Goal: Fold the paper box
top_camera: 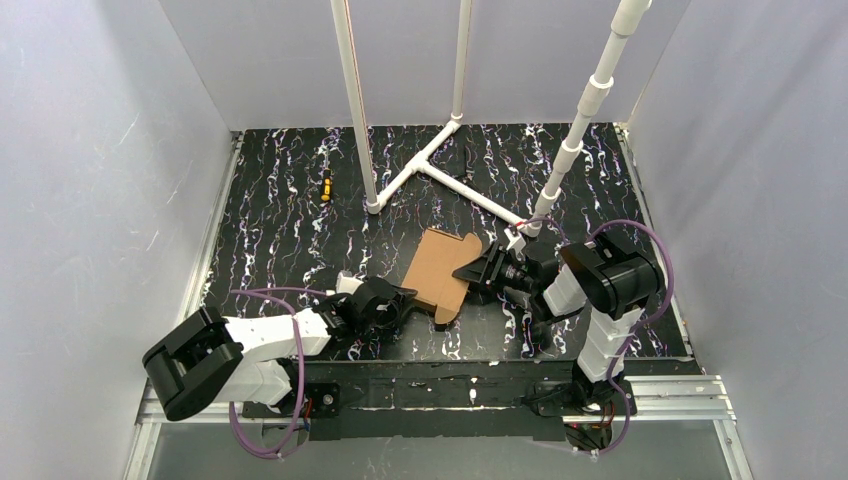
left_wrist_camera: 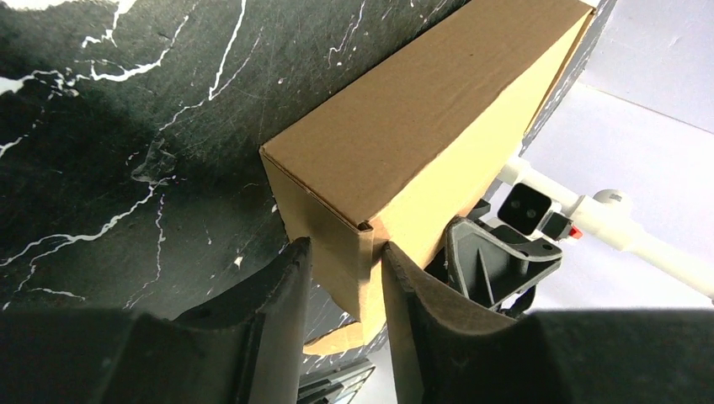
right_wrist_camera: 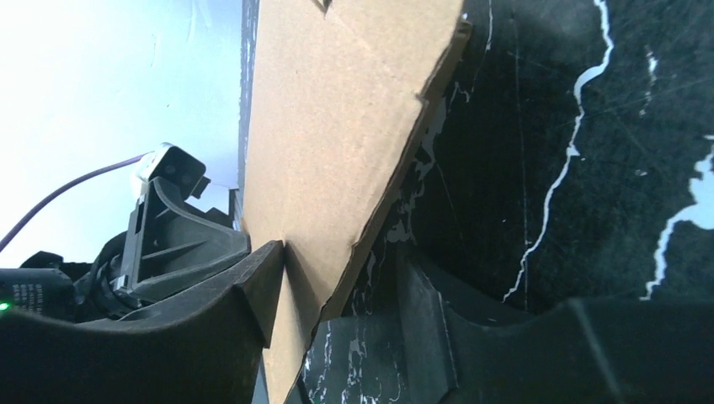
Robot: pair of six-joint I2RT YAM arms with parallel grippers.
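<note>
The paper box (top_camera: 437, 268) is plain brown cardboard, partly folded, lying mid-table between both grippers. In the left wrist view it (left_wrist_camera: 421, 126) shows as a long folded body with one end wall and a flap hanging down. My left gripper (left_wrist_camera: 345, 269) is partly open at the box's near corner; it also shows in the top view (top_camera: 405, 300). My right gripper (right_wrist_camera: 341, 295) straddles the edge of a flat panel (right_wrist_camera: 337, 126). Its left finger (right_wrist_camera: 253, 295) touches the panel's face and the other finger stands apart. In the top view it (top_camera: 475, 270) is at the box's right edge.
A white PVC pipe frame (top_camera: 440, 165) stands on the black marbled table (top_camera: 280, 220) behind the box, with an angled pole (top_camera: 585, 120) at the right. A small yellow-and-black object (top_camera: 325, 186) lies far left. White walls enclose the table.
</note>
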